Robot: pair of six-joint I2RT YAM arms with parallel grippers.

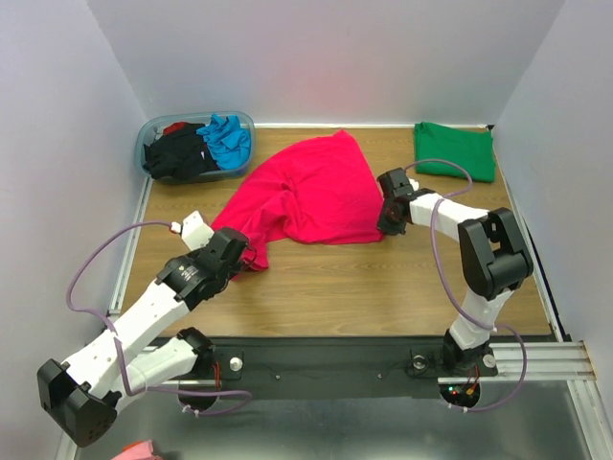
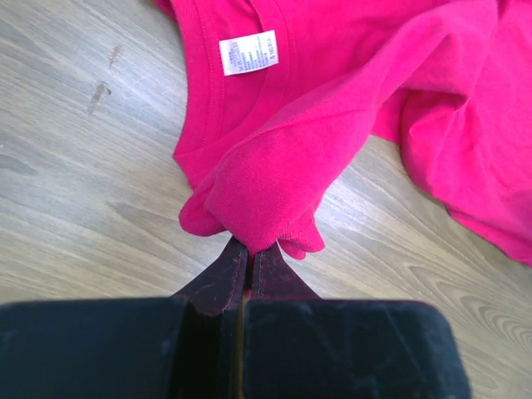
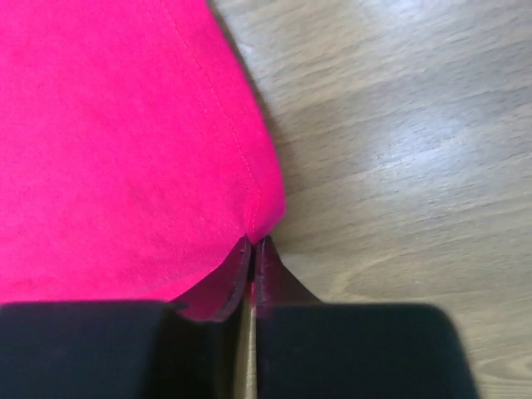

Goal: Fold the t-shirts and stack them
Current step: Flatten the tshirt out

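At the upper left of the overhead view, the tub (image 1: 153, 127) holds the black shirt (image 1: 177, 155) and the turquoise shirt (image 1: 230, 140), both not yet folded. In front of it, the left fingers (image 2: 241, 264) are clenched on a bunched fold of the magenta shirt (image 1: 311, 192) near its collar, with the neck label (image 2: 248, 52) just above. The shirt lies rumpled across the middle of the counter (image 1: 383, 287). At its right edge the right fingers (image 3: 243, 266) pinch a hem corner. The green shirt (image 1: 455, 150) rests folded at the upper right. We judge that we are at the spreading step. Next we should lift both held points and draw them apart evenly, so the cloth lies flat before folding.
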